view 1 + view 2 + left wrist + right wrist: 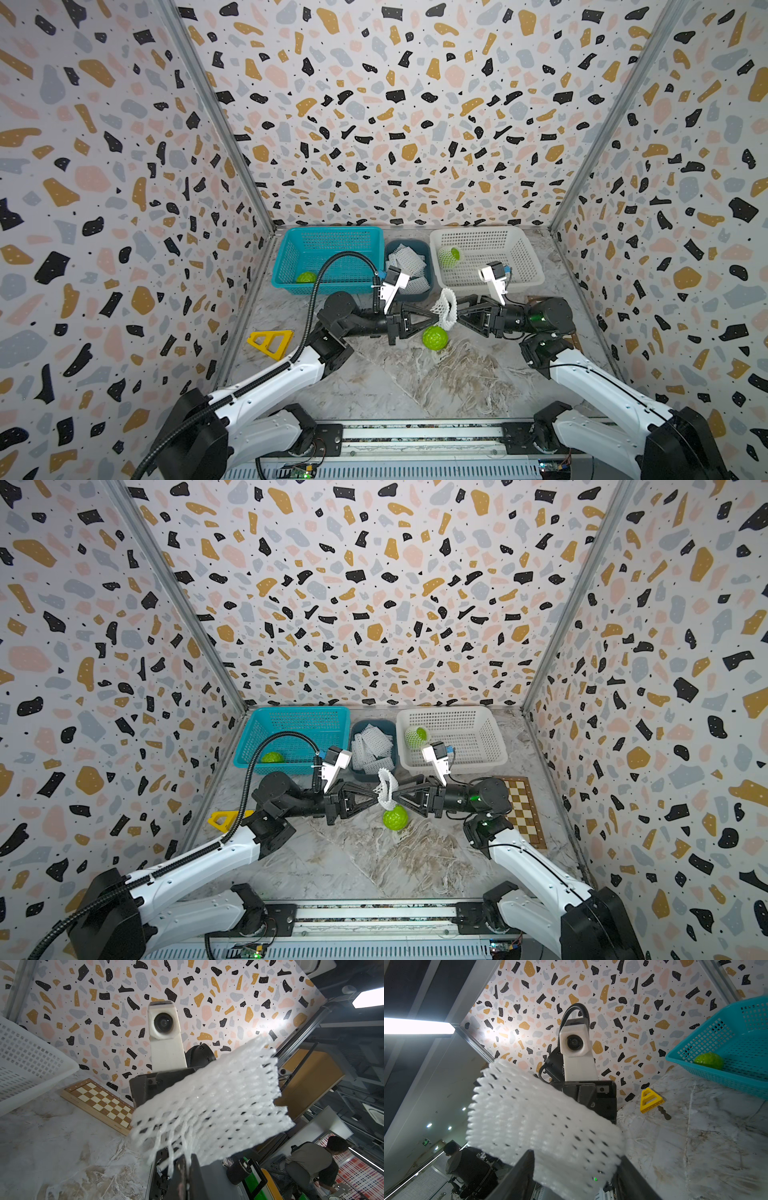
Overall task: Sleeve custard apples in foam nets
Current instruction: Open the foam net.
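Observation:
A bare green custard apple point(435, 337) point(395, 818) lies on the marble table. Just above it hangs a white foam net point(445, 309) point(386, 787), between my two grippers, which point at each other. My left gripper point(436, 318) point(189, 1159) is shut on the net's edge point(207, 1105). My right gripper point(457, 313) point(577, 1159) stands open with the net point(539, 1122) hanging between its fingers. A second custard apple point(306, 277) point(709, 1060) sits in the teal basket point(332, 245). A third, wearing a net point(449, 257), rests in the white basket point(490, 243).
A dark blue bin point(431, 266) between the baskets holds several spare foam nets point(405, 264). A yellow triangular piece point(270, 341) lies at the table's left edge. A chessboard point(524, 808) lies at the right, under my right arm.

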### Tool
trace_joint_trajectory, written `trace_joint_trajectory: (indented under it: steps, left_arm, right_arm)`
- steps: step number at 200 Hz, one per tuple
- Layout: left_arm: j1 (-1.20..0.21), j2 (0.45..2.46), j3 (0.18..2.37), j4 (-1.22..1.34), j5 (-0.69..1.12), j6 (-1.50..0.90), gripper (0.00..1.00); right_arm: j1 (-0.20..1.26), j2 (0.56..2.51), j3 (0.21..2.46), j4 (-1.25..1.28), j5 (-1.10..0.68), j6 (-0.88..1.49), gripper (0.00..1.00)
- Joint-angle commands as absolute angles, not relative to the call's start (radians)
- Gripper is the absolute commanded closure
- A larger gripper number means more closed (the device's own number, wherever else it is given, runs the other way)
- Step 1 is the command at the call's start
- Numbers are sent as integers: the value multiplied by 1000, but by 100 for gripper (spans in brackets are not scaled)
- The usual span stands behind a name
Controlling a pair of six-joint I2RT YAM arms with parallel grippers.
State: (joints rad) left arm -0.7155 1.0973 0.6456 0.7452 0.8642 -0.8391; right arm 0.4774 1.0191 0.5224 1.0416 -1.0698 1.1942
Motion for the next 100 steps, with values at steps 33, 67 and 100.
trace_joint_trajectory:
  steps: [33,67,100]
  left_arm:
    - [-717,1069,624,709,855,-774,100]
    - [-716,1065,624,678,850,-757,100]
    - [-710,1043,618,683,837,-754,100]
  right_arm:
    - [471,1002,513,1160,-1091,1261,45]
    - [469,999,508,1179,-1093,1278,52]
    - [468,993,497,1179,-1092,1278,53]
